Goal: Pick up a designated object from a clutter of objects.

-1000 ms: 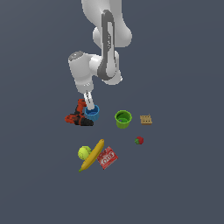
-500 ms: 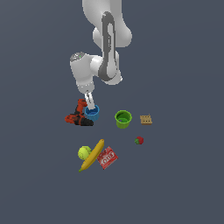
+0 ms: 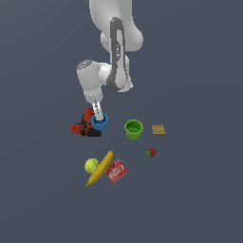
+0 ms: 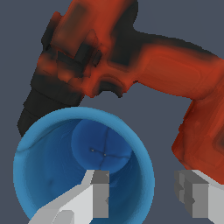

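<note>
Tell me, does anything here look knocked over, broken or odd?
Only the red-black drill lies on its side, close beside the blue cup. The cup stands upright and empty, the hand straddling its rim. Nothing looks spilled or broken.

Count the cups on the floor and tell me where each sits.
2. The bright blue tapered cup sits against the red-black drill, under the gripper; the green cup stands to the exterior view's right.
</note>
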You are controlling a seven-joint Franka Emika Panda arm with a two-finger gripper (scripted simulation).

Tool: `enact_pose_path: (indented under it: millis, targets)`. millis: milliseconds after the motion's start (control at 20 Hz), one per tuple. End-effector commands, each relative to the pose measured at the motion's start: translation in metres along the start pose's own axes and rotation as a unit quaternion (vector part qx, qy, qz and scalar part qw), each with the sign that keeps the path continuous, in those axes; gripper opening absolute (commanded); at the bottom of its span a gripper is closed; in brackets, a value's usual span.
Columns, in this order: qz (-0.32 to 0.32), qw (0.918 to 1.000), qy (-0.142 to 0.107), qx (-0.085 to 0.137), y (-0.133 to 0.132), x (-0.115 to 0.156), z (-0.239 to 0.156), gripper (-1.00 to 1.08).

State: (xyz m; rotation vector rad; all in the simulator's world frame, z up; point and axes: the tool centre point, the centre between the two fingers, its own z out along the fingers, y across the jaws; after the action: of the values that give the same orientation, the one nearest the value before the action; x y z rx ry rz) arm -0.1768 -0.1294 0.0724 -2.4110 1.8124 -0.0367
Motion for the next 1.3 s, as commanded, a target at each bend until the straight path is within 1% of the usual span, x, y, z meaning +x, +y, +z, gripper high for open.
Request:
enact_pose_path:
  millis: [0, 500, 550, 1250]
  targets:
    - [0.001, 1.0, 0.0, 0.0, 0.0, 0.0, 0.006, 0.28]
    - [0.002, 1.0, 0.0, 0.001, 0.0, 0.001, 0.017, 0.28]
    - [0.002, 1.0, 0.0, 0.001, 0.0, 0.001, 0.017, -1.0]
    - [0.002, 1.0, 0.001, 0.002, -0.001, 0.0, 0.015, -1.0]
